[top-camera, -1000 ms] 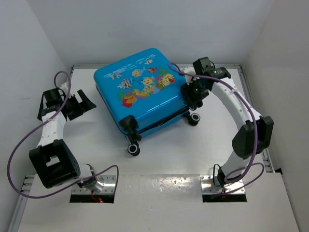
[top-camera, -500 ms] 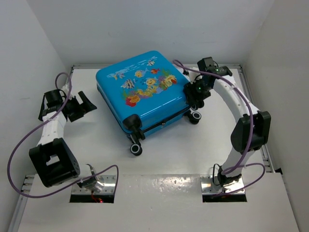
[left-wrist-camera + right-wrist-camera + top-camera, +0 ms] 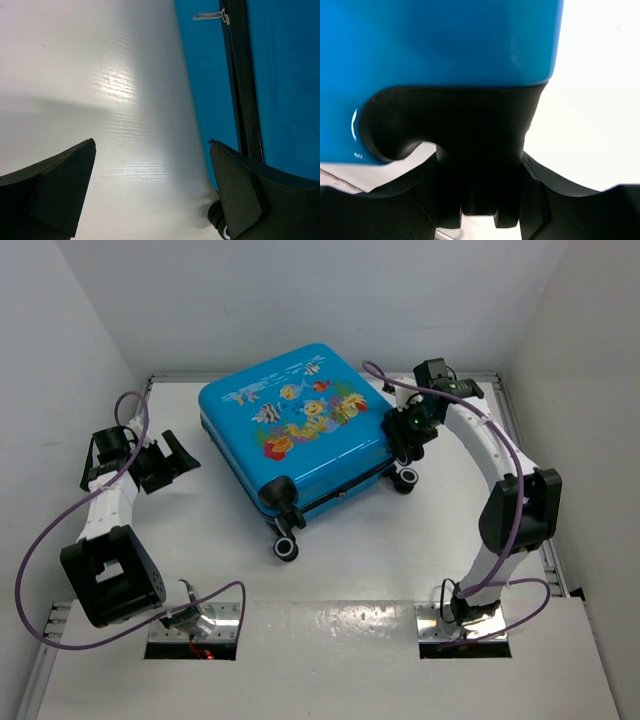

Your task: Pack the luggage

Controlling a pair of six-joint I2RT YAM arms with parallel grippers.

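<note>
The luggage (image 3: pixel 290 430), a bright-blue hard-shell suitcase with fish prints, lies closed and flat on the white table, its wheels (image 3: pixel 287 548) toward the arms. My right gripper (image 3: pixel 405 445) is at its right wheel corner. In the right wrist view the right gripper (image 3: pixel 480 167) is shut on the black wheel housing (image 3: pixel 470 125) under the blue shell (image 3: pixel 445 40). My left gripper (image 3: pixel 172 460) stands wide open just left of the suitcase, holding nothing. The left wrist view shows the left gripper (image 3: pixel 152 145) over bare table, with the blue side (image 3: pixel 290 75) and black zipper band (image 3: pixel 242 75) beside its right finger.
White walls close in the table at the back and on both sides. A white zipper pull tag (image 3: pixel 212 16) hangs from the zipper band. A suitcase wheel (image 3: pixel 220 220) sits by the left gripper's right finger. The arm bases (image 3: pixel 190 625) stand at the near edge.
The right gripper has dragged the suitcase's wheel corner a little to the right, and the suitcase has shifted and turned slightly with it. The left arm has stayed still.
</note>
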